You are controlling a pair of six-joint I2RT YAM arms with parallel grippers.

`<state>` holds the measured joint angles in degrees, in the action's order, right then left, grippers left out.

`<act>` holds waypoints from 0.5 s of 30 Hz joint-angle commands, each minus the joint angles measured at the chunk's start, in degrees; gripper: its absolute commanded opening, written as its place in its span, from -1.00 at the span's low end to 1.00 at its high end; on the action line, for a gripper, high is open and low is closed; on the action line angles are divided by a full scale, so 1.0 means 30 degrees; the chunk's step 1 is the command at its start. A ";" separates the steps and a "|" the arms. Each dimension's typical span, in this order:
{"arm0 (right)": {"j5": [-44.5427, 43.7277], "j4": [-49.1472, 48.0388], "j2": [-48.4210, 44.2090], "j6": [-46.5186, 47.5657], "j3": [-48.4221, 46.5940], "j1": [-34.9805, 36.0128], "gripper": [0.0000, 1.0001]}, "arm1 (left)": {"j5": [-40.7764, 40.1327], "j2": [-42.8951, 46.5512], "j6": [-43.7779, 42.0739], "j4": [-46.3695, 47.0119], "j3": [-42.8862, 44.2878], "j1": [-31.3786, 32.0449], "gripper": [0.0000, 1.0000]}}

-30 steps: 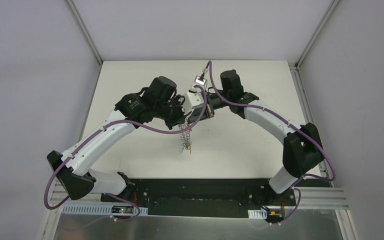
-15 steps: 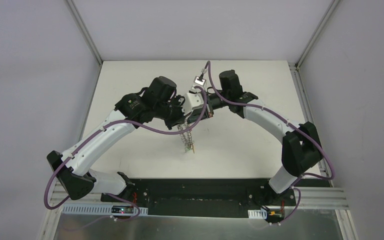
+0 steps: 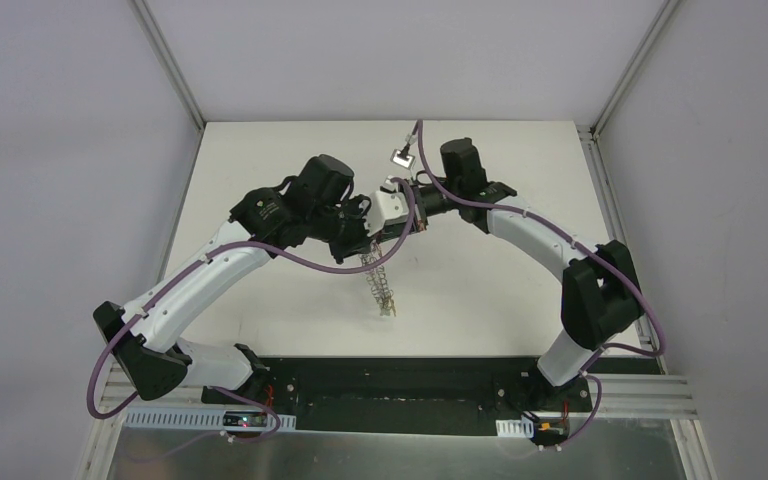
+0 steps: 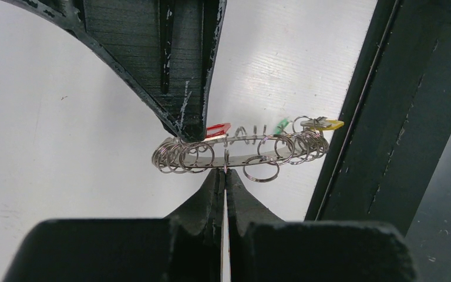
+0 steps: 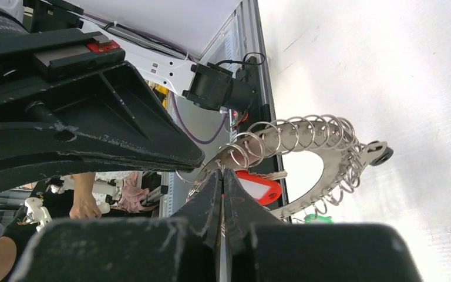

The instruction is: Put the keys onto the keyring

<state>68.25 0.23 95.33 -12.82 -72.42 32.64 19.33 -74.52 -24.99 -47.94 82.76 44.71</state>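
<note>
The keyring [image 3: 381, 282] hangs between both grippers above the white table, slanting down toward the near edge. In the left wrist view it is an edge-on strip of small wire loops [image 4: 241, 154], with red [image 4: 218, 129], green [image 4: 280, 125] and yellow [image 4: 324, 123] key heads behind it. In the right wrist view it is a flat grey crescent [image 5: 324, 171] with a red key [image 5: 259, 187], a green one [image 5: 317, 218] and a black one [image 5: 381, 155]. My left gripper [image 4: 226, 174] is shut on a loop at its rim. My right gripper [image 5: 223, 171] is shut on its upper edge.
The black base plate [image 3: 400, 385] runs along the table's near edge. Aluminium frame posts [image 3: 172, 65] stand at the back corners. A dark frame bar [image 4: 399, 147] lies right of the ring. A person's hand [image 5: 85, 202] shows far behind.
The keyring's lower end has swung right and toward the near edge. The right wrist has turned a little. Both grippers stay shut at the same spot.
</note>
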 commanded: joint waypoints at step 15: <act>0.1493 0.0648 -0.1187 0.1597 -0.0630 -0.0319 -1.00 | -0.2692 -0.0071 0.1537 0.1243 0.0962 0.0185 -1.00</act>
<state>70.35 3.55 94.19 -7.88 -72.42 30.57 12.73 -74.65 -22.09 -46.17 82.89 44.69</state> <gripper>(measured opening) 0.007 0.009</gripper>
